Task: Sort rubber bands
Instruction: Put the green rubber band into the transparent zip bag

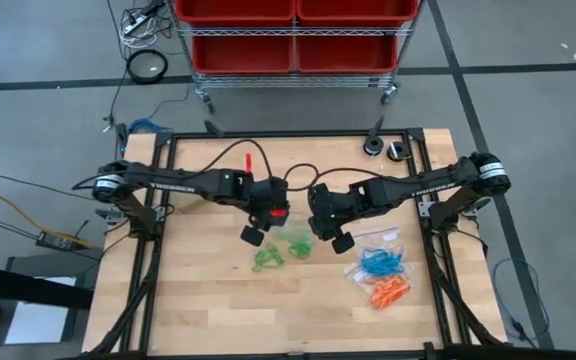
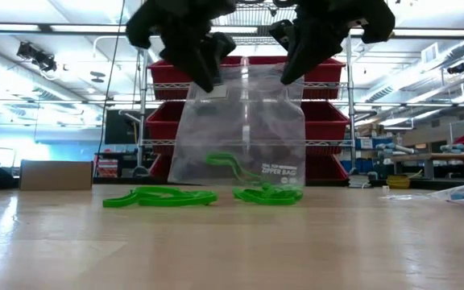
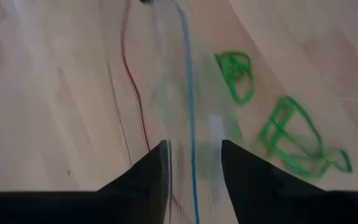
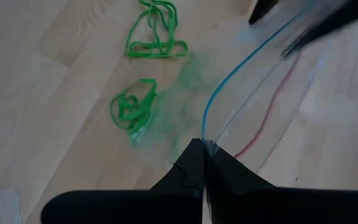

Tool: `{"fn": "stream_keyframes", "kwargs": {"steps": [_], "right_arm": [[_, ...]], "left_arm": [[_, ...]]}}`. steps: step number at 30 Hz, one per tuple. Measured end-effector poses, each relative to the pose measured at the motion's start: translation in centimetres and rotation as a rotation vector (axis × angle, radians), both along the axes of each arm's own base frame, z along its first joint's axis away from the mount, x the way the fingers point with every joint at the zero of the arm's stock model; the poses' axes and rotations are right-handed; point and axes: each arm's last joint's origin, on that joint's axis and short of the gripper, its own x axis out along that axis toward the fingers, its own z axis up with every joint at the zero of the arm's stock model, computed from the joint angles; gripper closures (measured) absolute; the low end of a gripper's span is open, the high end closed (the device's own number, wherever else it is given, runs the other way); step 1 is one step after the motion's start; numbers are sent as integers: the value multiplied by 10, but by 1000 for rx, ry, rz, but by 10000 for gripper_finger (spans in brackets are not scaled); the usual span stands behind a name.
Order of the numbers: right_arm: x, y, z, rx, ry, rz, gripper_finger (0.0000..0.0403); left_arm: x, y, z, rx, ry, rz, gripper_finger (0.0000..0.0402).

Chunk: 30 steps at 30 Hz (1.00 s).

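A clear zipper bag hangs between my two grippers over the middle of the table; its lower edge reaches down to the table top. My right gripper is shut on its top edge. My left gripper is open, one finger on each side of the bag's blue-striped lip. Green rubber bands lie loose on the wood in front of the bag, also seen in the high view. One green band shows through the bag's clear wall. My right gripper pinches the bag's top edge at the blue zip strip between its two fingers, slanting down from the table's right. The bag hangs below them. My left gripper has the blue-striped lip between its spread fingers; whether they touch it I cannot tell.
At the right of the table lie clear bags with blue rubber bands and orange rubber bands. Two small black spools lie toward the far edge. A rack with red bins stands beyond the table.
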Motion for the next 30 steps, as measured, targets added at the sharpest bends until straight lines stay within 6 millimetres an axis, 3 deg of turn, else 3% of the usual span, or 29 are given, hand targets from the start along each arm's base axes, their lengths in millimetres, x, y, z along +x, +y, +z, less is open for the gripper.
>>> {"fn": "stream_keyframes", "kwargs": {"steps": [15, 22, 30], "right_arm": [[0, 0, 0, 0, -5, -1, 403], [1, 0, 1, 2, -13, 0, 403], [3, -2, 3, -60, -45, -49, 403]], "left_arm": [[-12, -5, -3, 28, 115, -71, 311], [-13, -8, -1, 111, 129, -134, 392], [-15, -9, 17, 177, 150, -157, 399]]}}
